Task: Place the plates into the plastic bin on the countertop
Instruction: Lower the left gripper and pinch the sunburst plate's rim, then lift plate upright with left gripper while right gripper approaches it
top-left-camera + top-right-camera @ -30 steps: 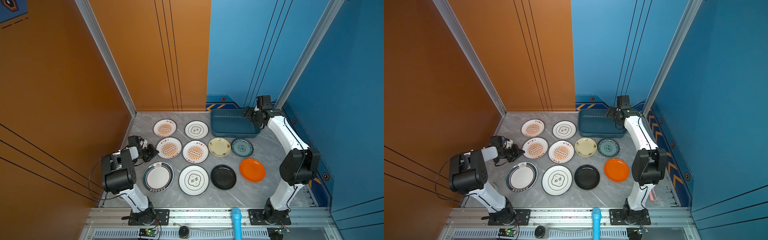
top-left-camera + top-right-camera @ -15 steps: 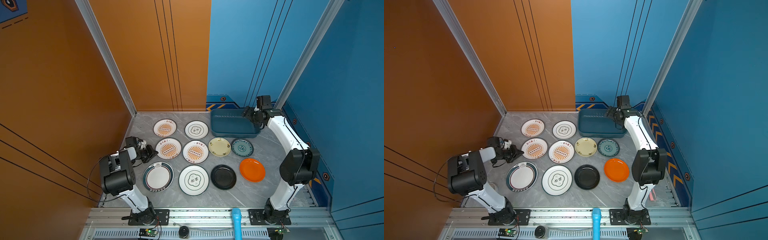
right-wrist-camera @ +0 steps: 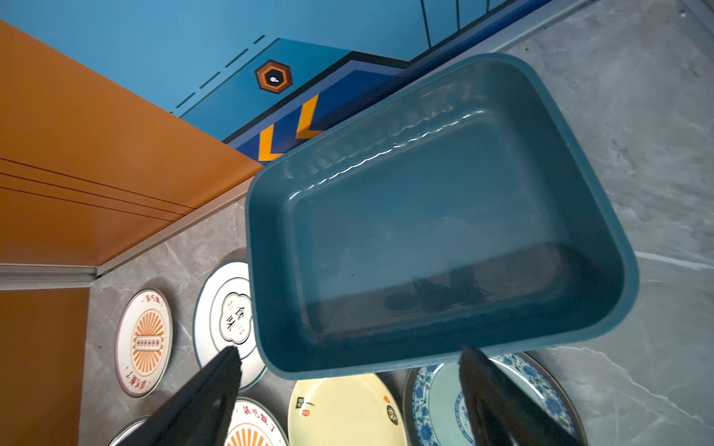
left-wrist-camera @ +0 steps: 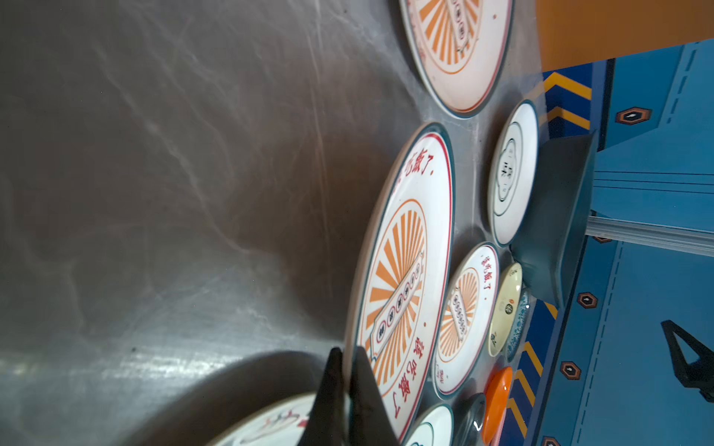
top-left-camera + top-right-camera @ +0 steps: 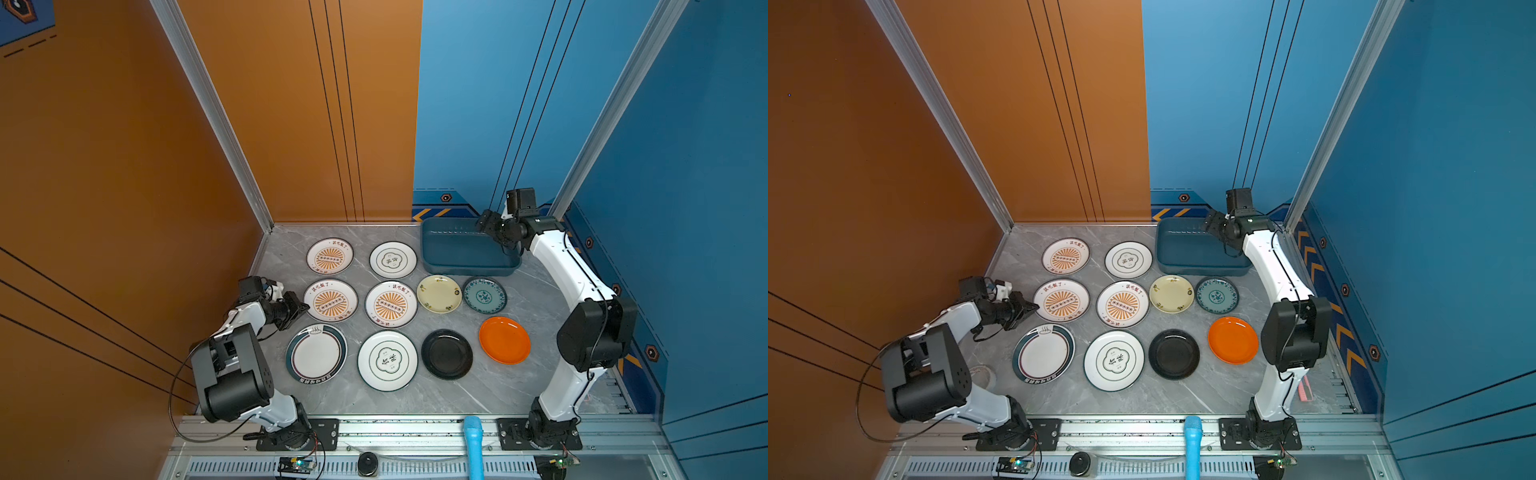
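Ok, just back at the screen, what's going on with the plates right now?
The left gripper is shut on the left edge of a sunburst plate, the leftmost one in the middle row, which is being lifted off the countertop. The right gripper hangs open over the right end of the plastic bin. The bin is empty: the other nine plates are out on the countertop.

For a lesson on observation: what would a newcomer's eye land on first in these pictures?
Nine round plates lie in rows on the grey marble-patterned countertop, a bright orange plate glowing front right. The rectangular dark teal plastic bin sits empty at the back, right gripper open above it. The left gripper is shut on the rim of a lifted white orange-sunburst plate.
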Motion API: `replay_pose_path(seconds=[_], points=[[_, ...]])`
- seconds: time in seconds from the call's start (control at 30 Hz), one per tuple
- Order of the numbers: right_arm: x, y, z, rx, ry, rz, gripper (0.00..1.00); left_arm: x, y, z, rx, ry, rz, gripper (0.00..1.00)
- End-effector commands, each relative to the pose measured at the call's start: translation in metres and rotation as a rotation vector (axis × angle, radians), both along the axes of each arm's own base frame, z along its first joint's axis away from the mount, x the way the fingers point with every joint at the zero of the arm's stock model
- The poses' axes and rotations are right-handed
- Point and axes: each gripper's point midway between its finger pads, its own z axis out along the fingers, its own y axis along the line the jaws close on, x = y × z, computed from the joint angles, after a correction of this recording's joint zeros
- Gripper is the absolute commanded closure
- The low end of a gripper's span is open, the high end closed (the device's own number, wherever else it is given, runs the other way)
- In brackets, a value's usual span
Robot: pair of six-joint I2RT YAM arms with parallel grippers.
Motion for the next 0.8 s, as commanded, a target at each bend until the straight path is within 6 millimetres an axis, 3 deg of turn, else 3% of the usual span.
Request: replay_pose_path(seconds=[0.0,0.07,0.23,0.4,0.63,0.77], points=[[0.006,0.022,0.004,0.067,-0.013,0.071,0.1,0.0,-0.003,0.033,-0.03,-0.071,0.034,1.0],[0.012,0.037,0.021,0.118,-0.059,0.121,0.1,0.001,-0.004,0.05,-0.035,-0.111,0.053,1.0],[0.018,0.07,0.033,0.221,-0.092,0.255,0.1,0.007,-0.013,0.09,-0.075,-0.202,0.088,1.0],[0.02,0.1,0.039,0.345,-0.094,0.393,0.1,0.03,-0.035,0.125,-0.118,-0.305,0.104,1.0],[0.013,0.156,0.044,0.469,-0.078,0.575,0.1,0.084,-0.097,0.166,-0.13,-0.368,-0.044,1.0],[0.006,0.171,0.037,0.478,-0.051,0.611,0.1,0.111,-0.13,0.182,-0.142,-0.399,-0.104,1.0]])
